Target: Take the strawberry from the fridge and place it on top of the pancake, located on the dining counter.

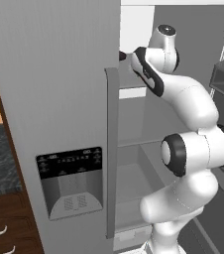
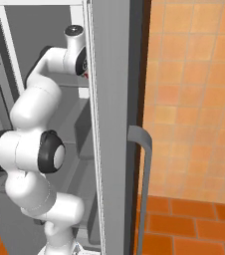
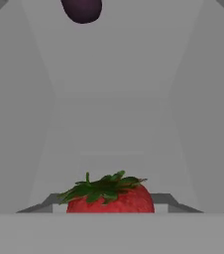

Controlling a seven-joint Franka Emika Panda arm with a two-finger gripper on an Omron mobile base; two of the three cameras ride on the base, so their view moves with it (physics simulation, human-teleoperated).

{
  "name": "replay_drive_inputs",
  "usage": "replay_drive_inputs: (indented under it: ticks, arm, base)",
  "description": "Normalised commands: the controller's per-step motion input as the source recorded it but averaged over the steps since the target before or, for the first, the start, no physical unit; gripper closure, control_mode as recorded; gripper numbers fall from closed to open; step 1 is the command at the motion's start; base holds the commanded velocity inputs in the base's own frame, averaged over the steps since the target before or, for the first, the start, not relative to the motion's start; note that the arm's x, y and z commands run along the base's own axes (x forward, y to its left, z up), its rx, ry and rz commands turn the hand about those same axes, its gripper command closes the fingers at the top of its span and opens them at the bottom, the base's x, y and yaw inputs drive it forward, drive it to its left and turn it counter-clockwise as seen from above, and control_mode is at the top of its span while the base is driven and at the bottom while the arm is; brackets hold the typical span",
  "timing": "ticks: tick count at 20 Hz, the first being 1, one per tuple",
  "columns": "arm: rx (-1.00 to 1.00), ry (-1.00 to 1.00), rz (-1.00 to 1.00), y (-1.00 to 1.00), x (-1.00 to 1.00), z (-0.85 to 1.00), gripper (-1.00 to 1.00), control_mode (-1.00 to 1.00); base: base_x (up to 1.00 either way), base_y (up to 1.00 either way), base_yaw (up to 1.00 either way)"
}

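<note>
— What does your arm (image 1: pixel 193 106) look like from the left base view?

— You have a glossy white arm built of fat, rounded segments, each swelling smoothly into the next. At the joints you can see round black discs with pale grey centres, one large one (image 1: pixel 174 155) at the middle and a smaller cap (image 1: pixel 166 30) on the topmost link. A black band (image 1: pixel 148 72) runs along the upper link near the wrist.

— And from the right base view?

— You get the same white shells (image 2: pixel 35 107), with a dark ring and grey hub (image 2: pixel 52 155) on the middle joint and a small black cap (image 2: pixel 74 31) up top. No cables, screws or printed markings that you could make out.
</note>
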Motion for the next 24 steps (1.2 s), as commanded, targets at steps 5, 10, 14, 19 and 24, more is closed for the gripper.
replay_drive_inputs:
  ticks: [5,10,14,19,24]
  arm:
    - [0.0,-0.15,0.0,0.0,-0.6,0.0,1.0,-1.0]
    - [0.04,-0.08,-0.03,0.0,-0.98,0.19,1.0,-1.0]
    - [0.0,0.02,-0.04,0.01,-1.0,0.09,1.0,-1.0]
    - [-0.01,0.19,-0.05,0.01,-1.0,-0.15,1.0,-1.0]
    - [-0.01,0.18,0.0,0.02,-1.0,-0.59,1.0,-1.0]
  base:
    - [0.0,0.0,0.0]
    - [0.0,0.0,0.0]
    - [0.0,0.0,0.0]
    - [0.0,0.0,0.0]
    - [0.0,0.0,0.0]
